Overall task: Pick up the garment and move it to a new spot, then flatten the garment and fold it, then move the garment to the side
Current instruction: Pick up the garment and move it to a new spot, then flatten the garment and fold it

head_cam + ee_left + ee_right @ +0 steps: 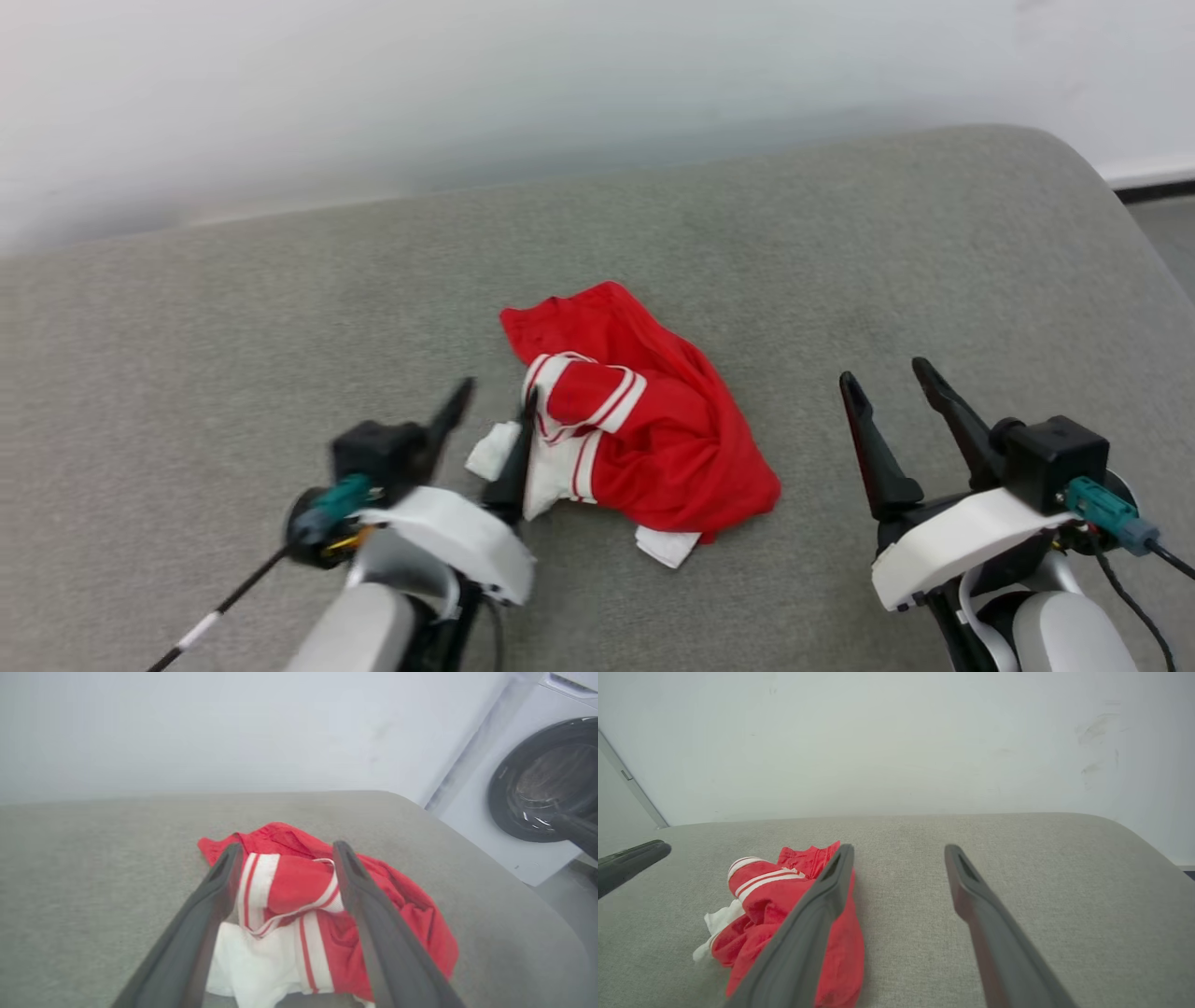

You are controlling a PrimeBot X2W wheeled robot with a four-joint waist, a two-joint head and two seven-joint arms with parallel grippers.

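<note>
Currently, the left gripper is spread wide, its two dark fingers parted and nothing clamped between them. In the head view it appears blurred, and its inner finger overlaps the white sleeve edge of the garment; whether it touches the cloth cannot be determined. In the left wrist view, the left gripper frames the garment, with the red-white striped trim and the white sleeve lying between the two fingers. The left forearm enters from the lower left of the head view and angles up toward the centre.

The right gripper is likewise released, fingers parted and empty, pointing up and slightly left. It is positioned to the right of the garment and apart from it, with bare grey surface between. In the right wrist view, the right gripper points along the worktop, and the garment lies to the left, partly behind the left-hand finger.

The garment is a crumpled red heap with white sleeves near the centre of the grey fabric-covered worktop. A pale wall stands behind. A white washing machine with a dark round door stands past the worktop's rounded corner.
</note>
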